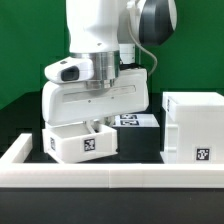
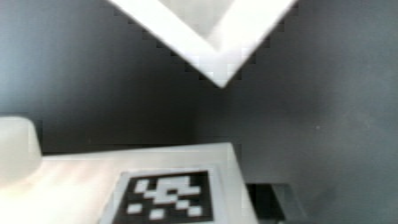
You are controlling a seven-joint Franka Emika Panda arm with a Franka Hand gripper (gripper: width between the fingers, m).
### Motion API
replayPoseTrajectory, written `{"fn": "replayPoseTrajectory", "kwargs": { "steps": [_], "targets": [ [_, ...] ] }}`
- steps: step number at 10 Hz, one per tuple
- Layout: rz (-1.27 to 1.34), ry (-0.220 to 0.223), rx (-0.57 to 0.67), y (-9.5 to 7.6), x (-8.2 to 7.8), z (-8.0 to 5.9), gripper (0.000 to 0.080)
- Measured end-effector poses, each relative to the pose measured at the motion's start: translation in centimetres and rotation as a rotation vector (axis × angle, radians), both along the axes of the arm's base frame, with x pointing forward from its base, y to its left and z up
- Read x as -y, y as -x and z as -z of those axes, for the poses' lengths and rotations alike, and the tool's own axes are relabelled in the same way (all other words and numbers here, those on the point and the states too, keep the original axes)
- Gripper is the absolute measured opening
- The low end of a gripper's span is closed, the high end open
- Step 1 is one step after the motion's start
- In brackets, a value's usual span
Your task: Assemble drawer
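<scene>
One tray (image 1: pixel 80 143) sat just under the hand (image 1: pixel 97 122); whether the hand grasped it, I could not tell.

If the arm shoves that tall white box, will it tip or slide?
The housing looks like rigid moulded plastic, so it likely keeps its shape. It looks blocky with a flat base, so a low push probably slides it rather than tipping it.

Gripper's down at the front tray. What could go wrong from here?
1. The gripper is at the rim of the front tray; whether it has clamped on can't be told, and a lift might drop it.
2. The second tray lies close behind; a swing toward the housing could knock it.
</scene>
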State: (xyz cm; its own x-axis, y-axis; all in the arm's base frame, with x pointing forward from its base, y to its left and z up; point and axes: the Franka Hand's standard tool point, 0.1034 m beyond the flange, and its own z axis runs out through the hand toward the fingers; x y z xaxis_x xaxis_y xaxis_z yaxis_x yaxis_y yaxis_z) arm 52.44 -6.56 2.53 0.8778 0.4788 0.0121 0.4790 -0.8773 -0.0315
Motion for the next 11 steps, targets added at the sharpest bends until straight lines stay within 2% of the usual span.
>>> {"fn": "replayPoseTrajectory", "kwargs": {
  "steps": [3,7,11],
  "targets": [
    [-0.173,0.01,0.001,0.14,-1.63,-0.46,0.0074],
    [-0.454,0.022,-0.003,0.38,-0.82,-0.19,0.0074],
    [-0.858,0.079,-0.028,-0.01,-1.12,-0.15,0.0074]
  ]
}}
